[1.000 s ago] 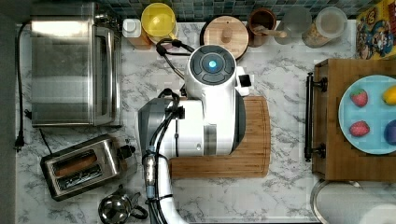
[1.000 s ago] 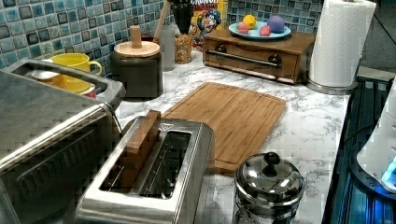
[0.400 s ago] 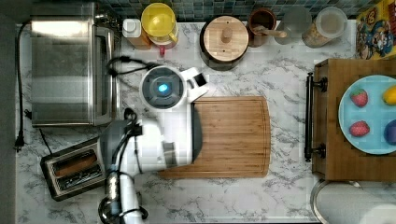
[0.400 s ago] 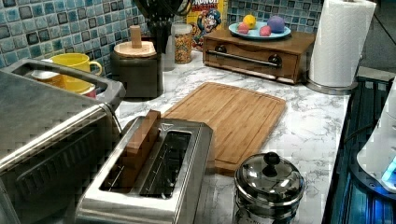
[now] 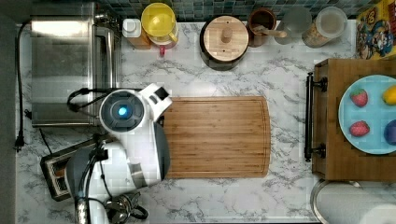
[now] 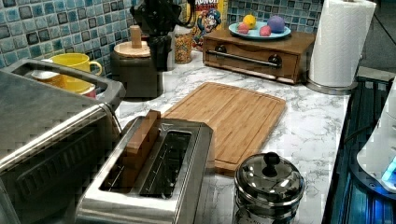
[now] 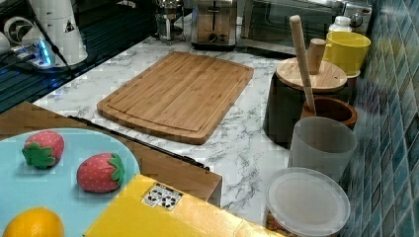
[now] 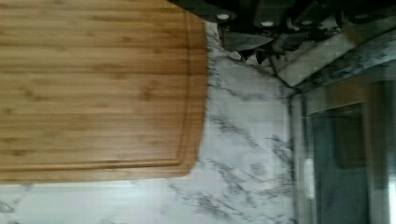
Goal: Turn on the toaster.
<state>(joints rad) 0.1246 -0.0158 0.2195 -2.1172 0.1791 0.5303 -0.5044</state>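
The toaster (image 6: 154, 182) is a small steel two-slot box at the left view's near left, with a brown slice (image 6: 140, 142) standing in one slot. Seen from above, the toaster (image 5: 50, 171) lies at the top view's lower left, half covered by my white arm (image 5: 122, 112). The right view gives its end face with the black lever knob (image 7: 213, 36). My gripper (image 6: 161, 58) hangs above the counter beyond the toaster, in front of a dark canister, well clear of the toaster. In the wrist view, the counter lies below between the cutting board (image 8: 98, 88) and the toaster oven (image 8: 345, 154).
A large steel toaster oven (image 5: 70, 63) stands beside the toaster. A round kettle (image 6: 267, 186) sits near it. The wooden cutting board (image 5: 215, 137) lies mid-counter. A dark canister with wooden lid (image 5: 225, 41), a yellow mug (image 5: 159, 21) and jars line the back wall. A wooden box holds a fruit plate (image 5: 369, 114).
My arm has swung toward the top view's left, from over the cutting board to the board's edge by the toaster oven. In the left view my gripper has come down into sight.
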